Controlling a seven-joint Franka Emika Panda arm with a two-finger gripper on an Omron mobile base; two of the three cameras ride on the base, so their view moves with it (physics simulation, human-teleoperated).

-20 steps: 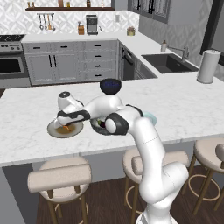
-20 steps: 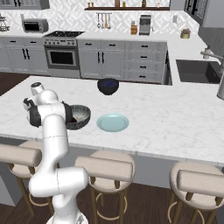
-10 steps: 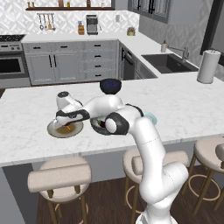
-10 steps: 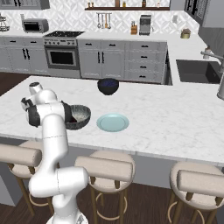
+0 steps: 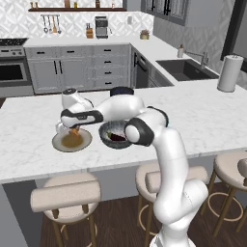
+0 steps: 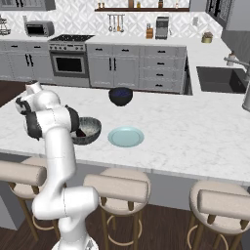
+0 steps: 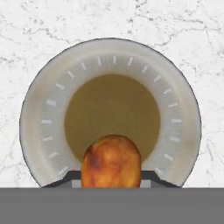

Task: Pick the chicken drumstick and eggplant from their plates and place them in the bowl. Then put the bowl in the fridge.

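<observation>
Right now the tool (image 7: pixel 111 175) is clamped on the chicken drumstick (image 7: pixel 112 160), its dark tips showing at either side of the meat, just above the olive-brown plate (image 7: pixel 39 131). To my eye the eggplant (image 5: pixel 117 136) already lies in the bowl (image 5: pixel 107 140). That bowl sits on the tabletop (image 5: pixel 202 120) just beside the plate, toward the arm's base, so the carry looks short and sideways.

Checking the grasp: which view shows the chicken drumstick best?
The hand view: the chicken drumstick sits large between the fingers, above its plate. The left base view gives just an orange speck; in the right base view I cannot make it out.
</observation>
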